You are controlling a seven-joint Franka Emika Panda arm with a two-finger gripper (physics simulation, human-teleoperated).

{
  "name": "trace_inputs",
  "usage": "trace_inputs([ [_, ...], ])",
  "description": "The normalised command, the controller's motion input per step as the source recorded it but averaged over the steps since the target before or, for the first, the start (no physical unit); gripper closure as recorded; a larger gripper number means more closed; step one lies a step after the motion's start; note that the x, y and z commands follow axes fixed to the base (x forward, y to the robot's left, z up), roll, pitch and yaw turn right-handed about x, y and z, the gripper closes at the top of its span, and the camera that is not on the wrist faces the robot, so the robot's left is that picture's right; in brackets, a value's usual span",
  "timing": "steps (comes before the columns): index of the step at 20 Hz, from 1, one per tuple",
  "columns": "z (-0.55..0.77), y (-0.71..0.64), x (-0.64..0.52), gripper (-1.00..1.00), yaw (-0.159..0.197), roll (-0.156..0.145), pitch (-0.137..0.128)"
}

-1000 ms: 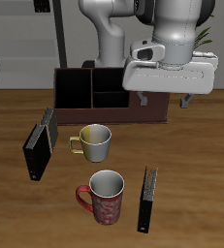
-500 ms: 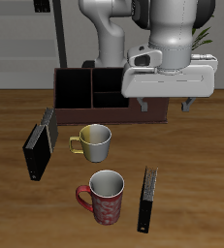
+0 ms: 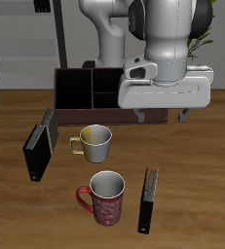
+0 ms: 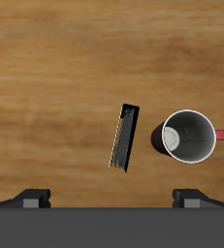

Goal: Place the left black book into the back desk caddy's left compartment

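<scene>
The left black book (image 3: 148, 199) stands on its long edge near the table's front edge, just beside the red mug (image 3: 104, 197) at that mug's 3 o'clock in the exterior view, and well apart from the back desk caddy (image 3: 75, 89), which sits far off at about 11 o'clock from the book. The gripper (image 3: 161, 117) hangs high above the table, roughly at 12 o'clock from the book, with nothing between its spread fingers (image 4: 31, 199); it is open and empty. The wrist view shows the book (image 4: 125, 139) as a thin dark slab, page edges up, with the mug (image 4: 186, 136) close to one face. I judge it stiff, light and smooth-sided, so a pinch across its thin width at mid-length should hold without tilting it. The mug's closeness leaves little room for the finger on that side. The yellow mug (image 3: 94, 143) and the thicker book (image 3: 39, 146) stand clear of the job.
</scene>
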Motion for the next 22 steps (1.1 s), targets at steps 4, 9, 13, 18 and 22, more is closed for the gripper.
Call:
trace_inputs([
  [4,-0.28,-0.08,0.04,-1.0,-0.033,0.009,0.01],
  [9,-0.27,-0.14,0.02,-1.0,-0.03,0.01,0.028],
  [13,-0.1,-0.06,-0.03,-1.0,-0.013,0.009,-0.02],
  [18,-0.06,-0.09,-0.04,-1.0,-0.019,-0.011,-0.021],
  [22,-0.03,0.01,0.01,-1.0,0.0,-0.002,-0.007],
])
